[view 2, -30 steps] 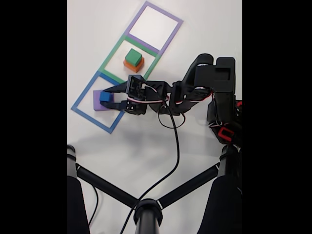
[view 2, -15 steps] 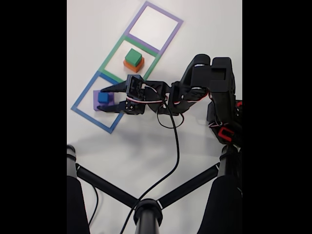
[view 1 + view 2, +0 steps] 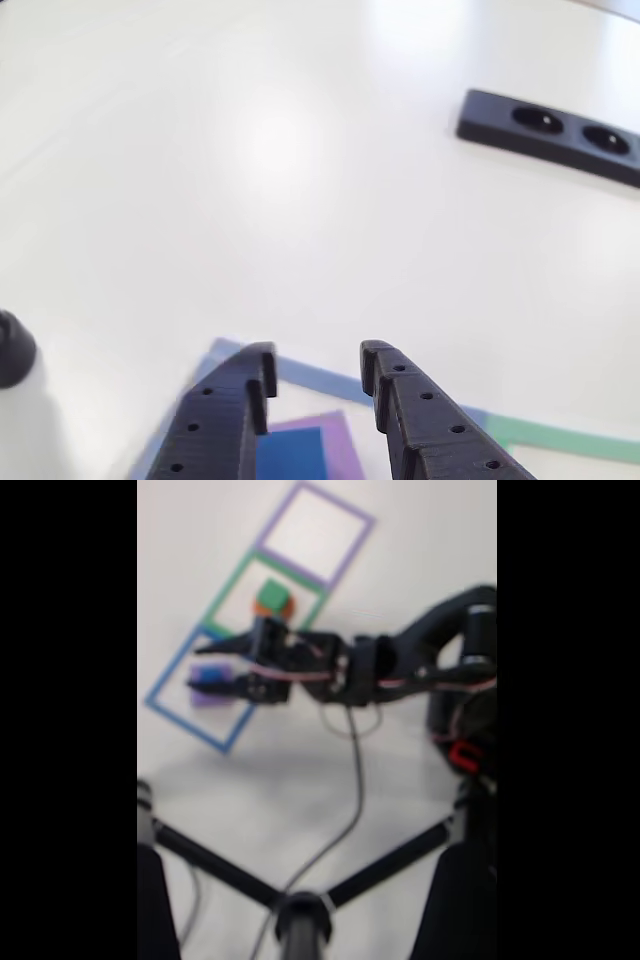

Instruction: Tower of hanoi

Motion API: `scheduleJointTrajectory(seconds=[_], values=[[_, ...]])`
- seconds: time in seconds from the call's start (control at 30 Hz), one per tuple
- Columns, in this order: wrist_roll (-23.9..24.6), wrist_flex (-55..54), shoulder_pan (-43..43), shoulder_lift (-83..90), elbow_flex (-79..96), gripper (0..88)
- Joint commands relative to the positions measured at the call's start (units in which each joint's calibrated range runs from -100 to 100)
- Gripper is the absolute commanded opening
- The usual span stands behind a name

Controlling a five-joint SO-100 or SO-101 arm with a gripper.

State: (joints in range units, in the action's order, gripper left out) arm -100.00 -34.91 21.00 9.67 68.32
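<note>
My gripper (image 3: 315,390) sits over the blue-outlined square (image 3: 175,685), fingers (image 3: 228,410) spread apart and holding nothing. In the other view the small blue cube (image 3: 290,455) shows low in the gap between them, resting on the flat purple block (image 3: 340,440). I judge the tips are level with or slightly above the cube's top; I cannot tell the exact height. The fixed view is smeared by motion blur, so the purple block (image 3: 207,685) is only a smudge in that square and the blue cube is a blurred blue patch on it.

The green cube (image 3: 272,592) on the orange block (image 3: 262,608) sits in the green-outlined square (image 3: 225,595), just beside the arm's wrist. The purple-outlined square (image 3: 355,548) holds nothing.

Risks from here, as I read them:
- Closing too high: the fingers pinch only the top edge of the blue cube and it pops out or tips.
- Descending too far: the tips press the purple block and drag it, or clamp both pieces together.
- Cube off-centre in the gap: one finger touches first and pushes the cube across the purple block before the grip forms.
- Wrist passing close to the green-on-orange stack: a swing could knock it.
- The black cable (image 3: 352,780) trails across the worktop (image 3: 300,150) and could snag.
</note>
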Motion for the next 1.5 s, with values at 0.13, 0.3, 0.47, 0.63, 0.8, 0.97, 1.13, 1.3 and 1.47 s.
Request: scheduleJointTrajectory(seconds=[0.13,0.3,0.47,0.63,0.8,0.97,1.13,1.3,1.47], values=[[0.00,37.79,-4.64,29.04,-0.76,0.1],[0.00,65.30,-7.77,39.45,-11.30,0.1],[0.00,93.39,-10.51,42.98,-30.66,0.1],[4.96,111.52,-13.95,42.74,-48.10,0.1],[9.93,124.79,-17.07,41.46,-63.91,0.1],[11.58,132.56,-20.35,40.97,-71.36,0.1],[10.85,132.48,-22.26,41.78,-70.00,0.1],[7.35,126.58,-23.86,44.90,-59.28,2.5],[0.00,119.78,-25.38,53.47,-43.47,11.7]])
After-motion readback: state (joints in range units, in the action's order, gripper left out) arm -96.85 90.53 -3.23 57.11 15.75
